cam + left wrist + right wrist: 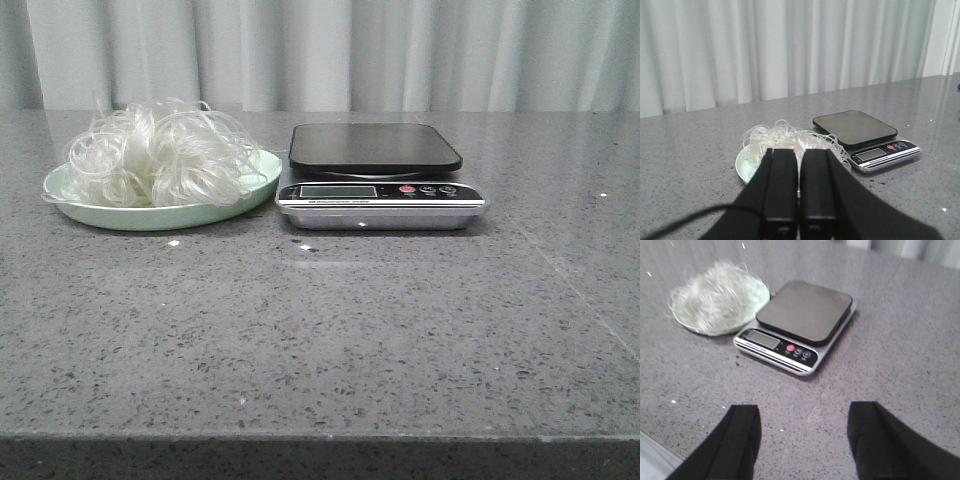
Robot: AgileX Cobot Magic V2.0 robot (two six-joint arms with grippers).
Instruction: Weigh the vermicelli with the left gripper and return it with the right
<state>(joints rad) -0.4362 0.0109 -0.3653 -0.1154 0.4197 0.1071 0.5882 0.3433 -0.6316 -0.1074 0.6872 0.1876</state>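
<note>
White, near-translucent strands make up the vermicelli (160,152), one loose tangle heaped on the single pale green plate (255,188) that sits just left of the one digital scale (380,180), whose black platform (373,147) carries nothing yet. I judge the bundle light, springy and brittle, with strands that will snag and trail, so I'd bite deep into the middle of the heap from above, not at the stray loops hanging over the plate's rim. My left gripper (799,200) hangs back from the plate with its fingers pressed nearly together, pinching nothing; it must spread before it goes in. My right gripper (802,440) is spread wide over bare grey stone table (320,340), short of the scale.
</note>
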